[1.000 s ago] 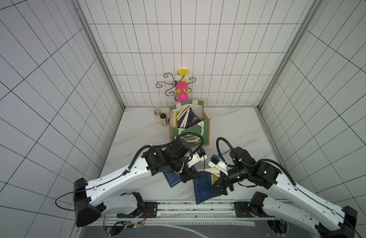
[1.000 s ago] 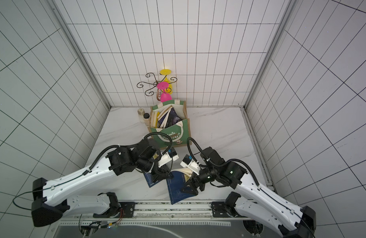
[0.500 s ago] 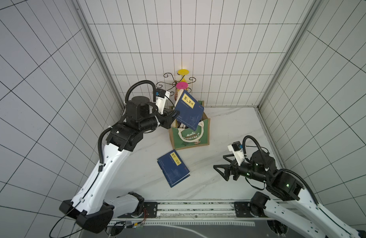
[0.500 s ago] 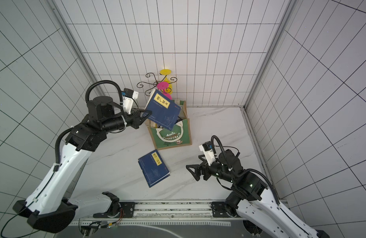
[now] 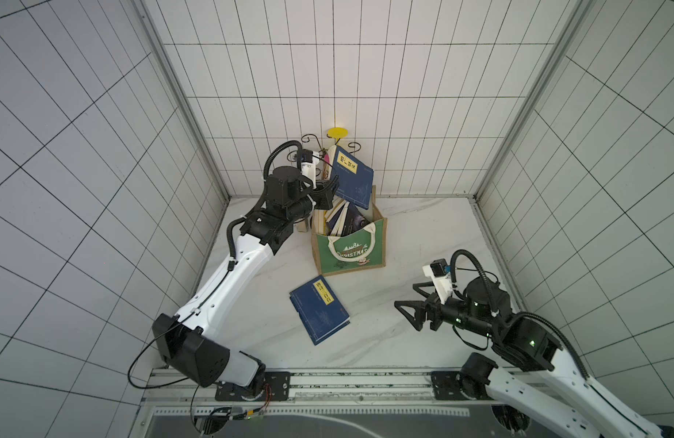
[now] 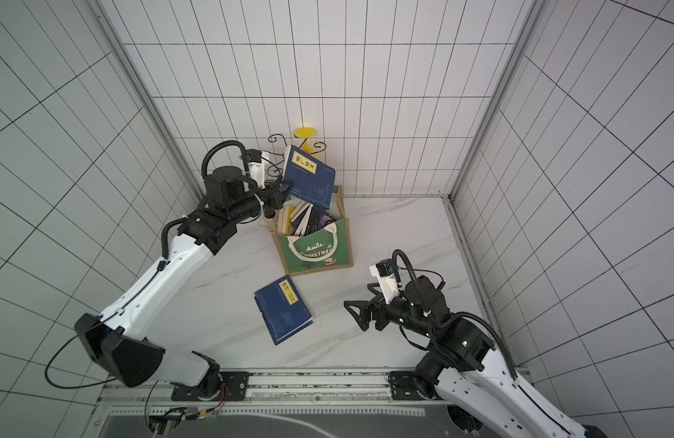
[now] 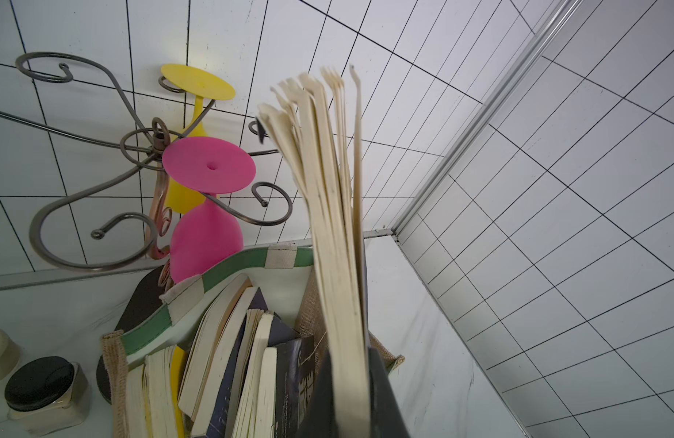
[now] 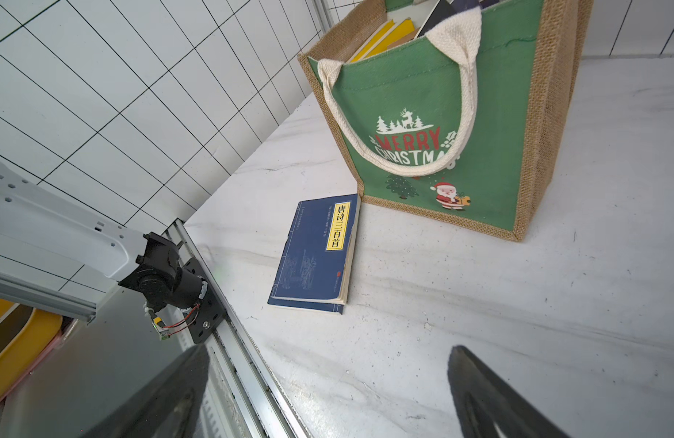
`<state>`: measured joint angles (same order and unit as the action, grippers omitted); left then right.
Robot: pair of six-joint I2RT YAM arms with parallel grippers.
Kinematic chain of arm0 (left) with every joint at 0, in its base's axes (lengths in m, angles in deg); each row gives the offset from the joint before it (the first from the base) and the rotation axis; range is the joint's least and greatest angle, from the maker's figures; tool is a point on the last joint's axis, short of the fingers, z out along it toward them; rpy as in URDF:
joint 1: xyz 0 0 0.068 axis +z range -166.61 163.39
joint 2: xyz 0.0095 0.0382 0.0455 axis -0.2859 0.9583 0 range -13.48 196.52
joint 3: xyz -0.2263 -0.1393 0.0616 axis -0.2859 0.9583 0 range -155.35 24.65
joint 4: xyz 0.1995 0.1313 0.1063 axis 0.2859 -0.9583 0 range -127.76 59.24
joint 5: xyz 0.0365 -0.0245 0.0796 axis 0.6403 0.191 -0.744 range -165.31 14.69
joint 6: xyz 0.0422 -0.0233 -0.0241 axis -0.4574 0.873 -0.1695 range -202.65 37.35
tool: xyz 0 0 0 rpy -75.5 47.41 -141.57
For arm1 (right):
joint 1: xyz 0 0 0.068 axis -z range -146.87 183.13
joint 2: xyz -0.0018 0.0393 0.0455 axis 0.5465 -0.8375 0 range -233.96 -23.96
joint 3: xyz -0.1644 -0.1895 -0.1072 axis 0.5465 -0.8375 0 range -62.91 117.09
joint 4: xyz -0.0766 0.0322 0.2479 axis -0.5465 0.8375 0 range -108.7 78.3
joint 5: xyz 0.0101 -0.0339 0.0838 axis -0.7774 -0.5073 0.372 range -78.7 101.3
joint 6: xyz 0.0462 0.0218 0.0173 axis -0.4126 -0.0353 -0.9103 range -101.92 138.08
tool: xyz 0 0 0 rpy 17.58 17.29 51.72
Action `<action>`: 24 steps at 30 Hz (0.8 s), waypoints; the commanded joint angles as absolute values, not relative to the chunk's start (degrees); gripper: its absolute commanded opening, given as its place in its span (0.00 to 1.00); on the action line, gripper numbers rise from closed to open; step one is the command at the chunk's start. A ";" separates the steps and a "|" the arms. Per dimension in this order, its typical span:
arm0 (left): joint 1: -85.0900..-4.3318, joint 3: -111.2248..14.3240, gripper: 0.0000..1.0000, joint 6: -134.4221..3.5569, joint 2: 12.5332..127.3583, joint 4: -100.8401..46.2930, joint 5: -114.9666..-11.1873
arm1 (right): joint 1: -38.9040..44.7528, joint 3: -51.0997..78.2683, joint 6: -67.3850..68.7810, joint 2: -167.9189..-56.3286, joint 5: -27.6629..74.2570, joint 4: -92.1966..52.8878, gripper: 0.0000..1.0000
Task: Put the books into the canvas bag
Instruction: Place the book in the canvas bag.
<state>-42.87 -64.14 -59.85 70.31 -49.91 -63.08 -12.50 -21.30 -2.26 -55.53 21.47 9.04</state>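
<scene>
The canvas bag (image 5: 350,252) (image 6: 317,253) (image 8: 434,125) stands upright near the back wall with several books on end inside it (image 7: 221,352). My left gripper (image 5: 329,190) (image 6: 285,190) (image 7: 350,383) is shut on a navy blue book with a yellow label (image 5: 353,177) (image 6: 309,177). It holds the book tilted above the bag's open top, with the page edges (image 7: 328,212) fanning upward. Another navy book (image 5: 319,309) (image 6: 284,309) (image 8: 316,250) lies flat on the table in front of the bag. My right gripper (image 5: 406,299) (image 6: 356,299) (image 8: 328,352) hovers open and empty to that book's right.
A curly metal stand (image 7: 81,197) with a pink goblet (image 7: 206,212) and a yellow goblet (image 5: 337,133) stands behind the bag. Small jars (image 7: 43,390) sit by the bag's left side. A metal rail (image 5: 328,379) runs along the table's front edge. Tiled walls close three sides.
The left arm rose from the table's front with a navy book and carried it back over the bag. The right arm moved back and slightly up and its gripper opened fully.
</scene>
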 commanded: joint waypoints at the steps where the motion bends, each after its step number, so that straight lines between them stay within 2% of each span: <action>1: -44.92 -63.40 0.00 -60.85 70.64 -44.06 -67.98 | -12.05 -23.76 -2.31 -55.02 21.34 7.79 0.99; 12: -49.42 -56.81 0.00 -63.65 70.63 -45.31 -80.21 | -12.05 -23.80 -2.31 -55.35 21.78 7.81 0.99; 24: -50.69 -57.83 0.00 -63.59 75.79 -49.42 -78.71 | -12.05 -23.81 -2.40 -56.08 21.54 7.84 0.99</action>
